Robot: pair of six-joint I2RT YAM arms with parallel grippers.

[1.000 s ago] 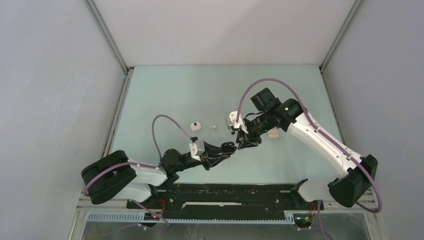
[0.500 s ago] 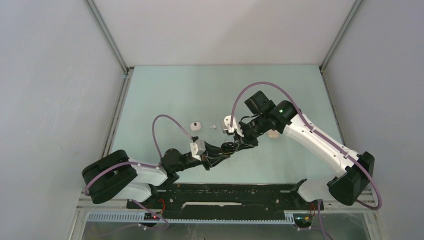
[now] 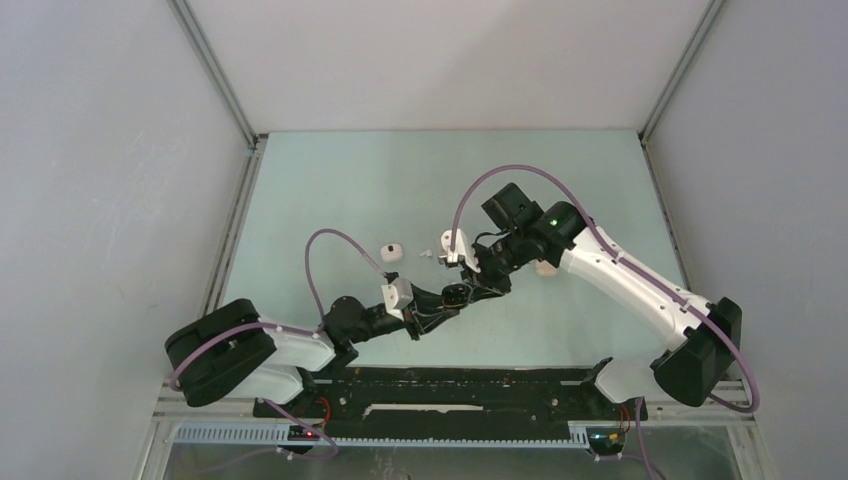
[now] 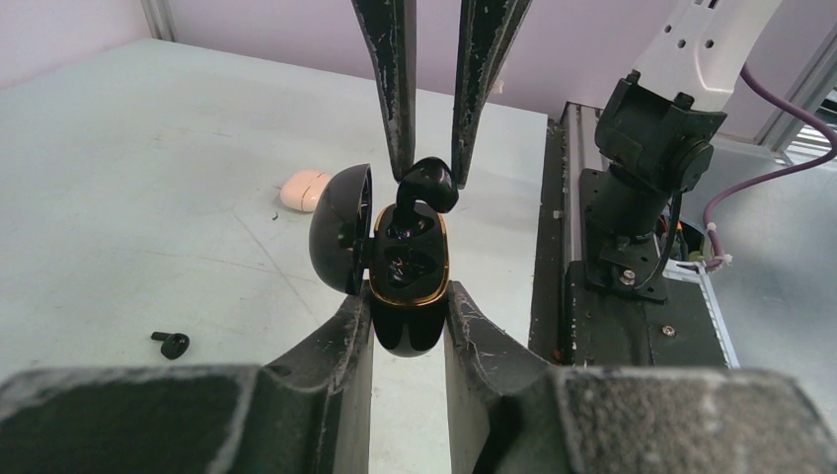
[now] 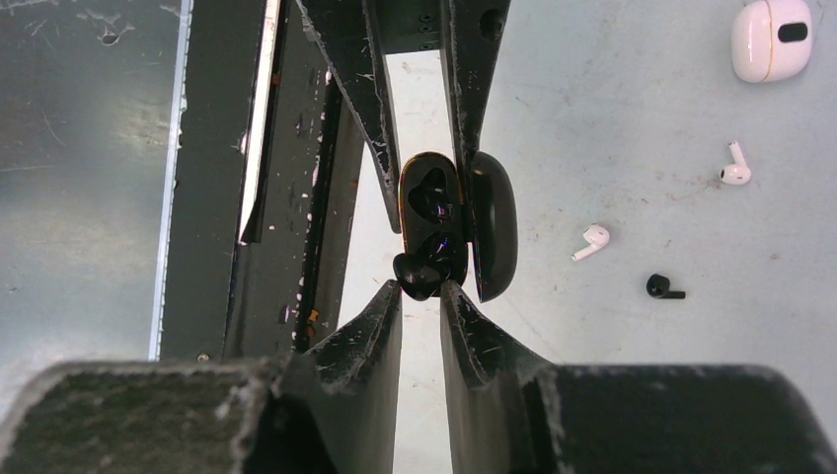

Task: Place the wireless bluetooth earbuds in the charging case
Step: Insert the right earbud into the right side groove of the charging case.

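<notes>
My left gripper (image 4: pixel 408 304) is shut on a black charging case (image 4: pixel 408 286) with a gold rim, its lid (image 4: pixel 339 240) swung open to the left. My right gripper (image 5: pixel 421 286) is shut on a black earbud (image 5: pixel 419 275) and holds it at the case's (image 5: pixel 434 207) open mouth. In the left wrist view the bud (image 4: pixel 426 183) stands partly in the case between the right fingers (image 4: pixel 395 89). In the top view the two grippers meet at mid-table, left (image 3: pixel 455 297) and right (image 3: pixel 478 283). One loose black earbud (image 5: pixel 661 287) and two white earbuds (image 5: pixel 734 170) (image 5: pixel 592 239) lie on the table.
A white case (image 5: pixel 771 38) sits shut beyond the white buds and also shows in the top view (image 3: pixel 392 250). A pale peach case (image 4: pixel 305 190) lies on the table behind the right arm (image 3: pixel 546 267). The black rail (image 3: pixel 450 385) runs along the near table edge.
My right gripper has moved left and down with the black earbud until it meets the open case. My left gripper has kept the case almost still.
</notes>
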